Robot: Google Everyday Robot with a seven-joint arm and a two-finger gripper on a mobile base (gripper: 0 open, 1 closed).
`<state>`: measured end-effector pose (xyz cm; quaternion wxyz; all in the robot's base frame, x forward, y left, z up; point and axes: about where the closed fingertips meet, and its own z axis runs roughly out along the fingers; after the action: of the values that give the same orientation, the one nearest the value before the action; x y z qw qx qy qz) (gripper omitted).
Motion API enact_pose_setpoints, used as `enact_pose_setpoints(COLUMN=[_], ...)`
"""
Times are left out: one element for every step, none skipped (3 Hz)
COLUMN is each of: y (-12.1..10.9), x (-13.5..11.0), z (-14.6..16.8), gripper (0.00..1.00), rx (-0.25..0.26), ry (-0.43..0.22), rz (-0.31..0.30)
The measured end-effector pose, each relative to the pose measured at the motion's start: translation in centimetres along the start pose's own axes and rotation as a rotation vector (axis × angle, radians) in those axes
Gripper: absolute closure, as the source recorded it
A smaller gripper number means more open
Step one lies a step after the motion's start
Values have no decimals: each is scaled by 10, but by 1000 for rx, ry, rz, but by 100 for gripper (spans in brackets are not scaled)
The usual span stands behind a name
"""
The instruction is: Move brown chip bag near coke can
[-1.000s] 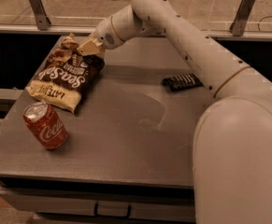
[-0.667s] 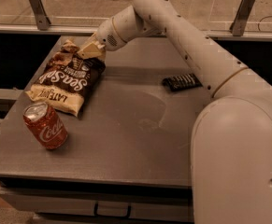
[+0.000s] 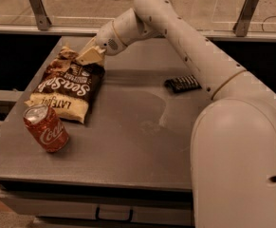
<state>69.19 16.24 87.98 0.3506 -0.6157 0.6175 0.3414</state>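
Note:
The brown chip bag (image 3: 67, 87) lies flat on the left part of the grey table (image 3: 128, 146), with its cream lower edge toward the front left. The coke can (image 3: 45, 128) stands upright just in front of the bag's lower edge, a small gap from it. My gripper (image 3: 89, 56) reaches in from the right and is shut on the bag's far top edge, low over the table.
A small black wrapped bar (image 3: 182, 83) lies on the table to the right, under my arm (image 3: 185, 46). The table's left edge is close to the bag and can. A rail and floor run behind the table.
My gripper has moved slightly toward the front with the bag's top edge in it. The bag has slid a little closer to the can. The can has not moved.

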Motion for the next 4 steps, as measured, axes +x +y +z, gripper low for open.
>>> enact_pose_setpoints(y=[8,18,17,6], x=[4,7,5,-4], z=[-2,-11,-19,-20], gripper=[100,82,59,35], rx=[-22,-31,-10,11], ry=[6,20,18,-2], rz=[0,9,11,-5])
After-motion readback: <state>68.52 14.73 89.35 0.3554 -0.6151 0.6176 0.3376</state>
